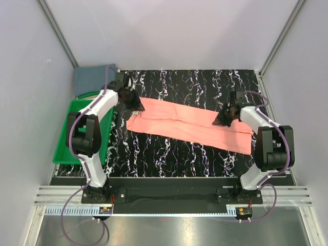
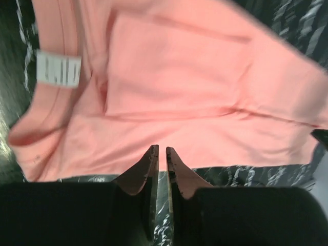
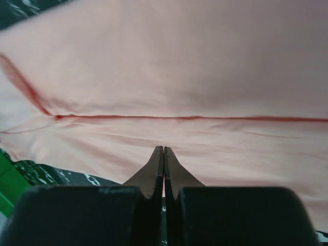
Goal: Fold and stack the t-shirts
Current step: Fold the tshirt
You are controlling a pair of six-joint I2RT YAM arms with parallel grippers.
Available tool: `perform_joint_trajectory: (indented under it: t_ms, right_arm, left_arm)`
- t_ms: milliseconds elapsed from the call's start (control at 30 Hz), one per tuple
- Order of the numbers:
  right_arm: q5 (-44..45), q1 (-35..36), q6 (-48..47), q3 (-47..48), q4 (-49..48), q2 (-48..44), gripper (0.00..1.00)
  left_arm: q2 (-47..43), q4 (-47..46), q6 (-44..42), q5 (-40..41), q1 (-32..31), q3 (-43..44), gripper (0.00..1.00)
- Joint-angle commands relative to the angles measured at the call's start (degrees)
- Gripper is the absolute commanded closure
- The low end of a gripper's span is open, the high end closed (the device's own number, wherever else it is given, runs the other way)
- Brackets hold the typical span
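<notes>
Though low on the pink t-shirt [image 1: 189, 124], left hand [image 2: 161, 149] ajar, empty; right hand [image 3: 163, 148] closed.

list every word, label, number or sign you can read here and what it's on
White neck label on the salmon-pink t-shirt: rows of dark print, too blurred to read.
Blue-grey t-shirt, green tray, marbled table top: no text visible on any of them.
Nothing else readable in any view.
</notes>
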State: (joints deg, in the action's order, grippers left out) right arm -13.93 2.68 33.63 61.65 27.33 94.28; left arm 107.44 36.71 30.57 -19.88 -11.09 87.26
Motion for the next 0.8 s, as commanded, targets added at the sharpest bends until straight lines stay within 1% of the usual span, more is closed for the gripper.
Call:
perform_joint_trajectory:
  t_ms: [0,67,200,300,333,400,600,667,700,767]
  right_arm:
    - [2.33,0.22,2.41,-4.33,2.11,-1.90,1.00]
    - [5.05,0.22,1.45,-6.44,2.02,-1.47,1.00]
    - [7.25,-0.13,-0.31,-8.90,2.55,0.63,1.00]
    - [10.50,-1.01,-0.93,-10.66,2.64,1.34,1.00]
    - [11.81,-1.27,-1.02,-10.93,2.64,1.43,1.00]
    - [12.88,-1.62,-1.19,-11.29,2.64,1.52,1.00]
    - [13.58,-2.06,-1.28,-11.20,2.64,1.70,1.00]
    - [13.58,-2.15,-1.20,-11.02,2.73,1.17,1.00]
    - [13.32,-2.15,-1.11,-10.76,2.55,0.91,1.00]
    - [11.57,-2.15,-1.11,-9.80,2.73,-0.93,1.00]
  left_arm:
    - [-0.91,0.21,1.42,4.93,-1.12,-6.30,0.84]
    - [-1.36,-0.23,1.69,7.82,-2.43,-9.47,0.84]
    - [-0.21,-0.23,2.39,11.08,-4.11,-11.76,0.85]
    - [0.05,-0.41,3.01,18.28,-4.55,-14.05,0.86]
    - [0.75,-0.32,2.92,21.26,-4.55,-14.31,0.86]
    - [1.89,0.38,2.83,24.69,-4.55,-13.88,0.86]
    - [6.29,2.84,2.31,27.61,-4.47,-9.23,0.86]
    - [6.99,2.84,1.43,26.21,-4.46,-7.64,0.86]
    - [7.69,2.84,1.08,24.03,-4.46,-5.63,0.85]
    - [8.92,2.84,0.11,22.70,-4.55,-3.25,0.85]
